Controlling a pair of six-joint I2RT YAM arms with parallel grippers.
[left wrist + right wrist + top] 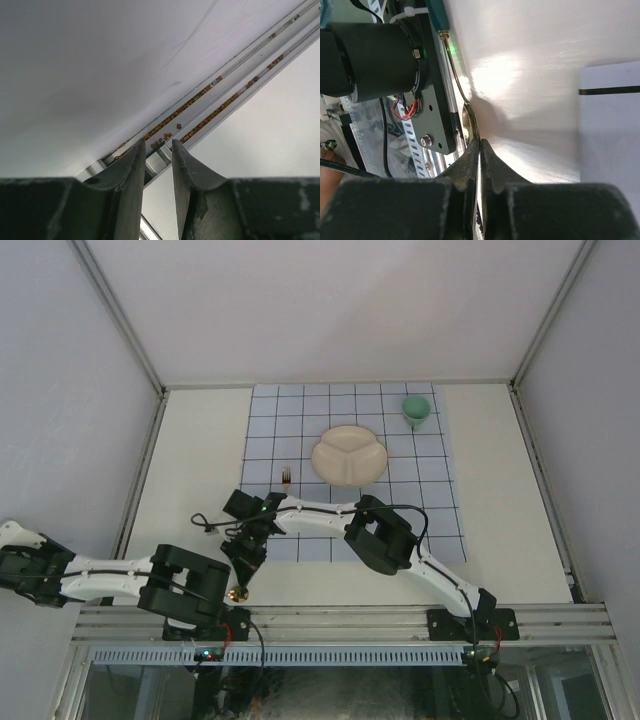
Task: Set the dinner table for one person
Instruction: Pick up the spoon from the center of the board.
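My right gripper (480, 141) reaches left across the cream-white dinner table (200, 460) and is shut on a spoon (469, 120) with a gold bowl and a teal handle. It grips the bowl end just above the table's near edge. In the top view this gripper (243, 565) points down at the spoon (238, 592), close to the left arm's base. My left gripper (157, 142) is empty, its jaws a narrow gap apart, aimed at the wall and frame rail off the table's left side. A cream divided plate (349, 455), a gold fork (286, 477) left of it and a green cup (416, 410) sit on the pale-blue grid cloth (300, 420).
The left arm (110, 578) lies folded along the near left edge, beside the right gripper. The aluminium frame rail (340, 618) runs along the table's near edge. White walls close in the left, back and right sides.
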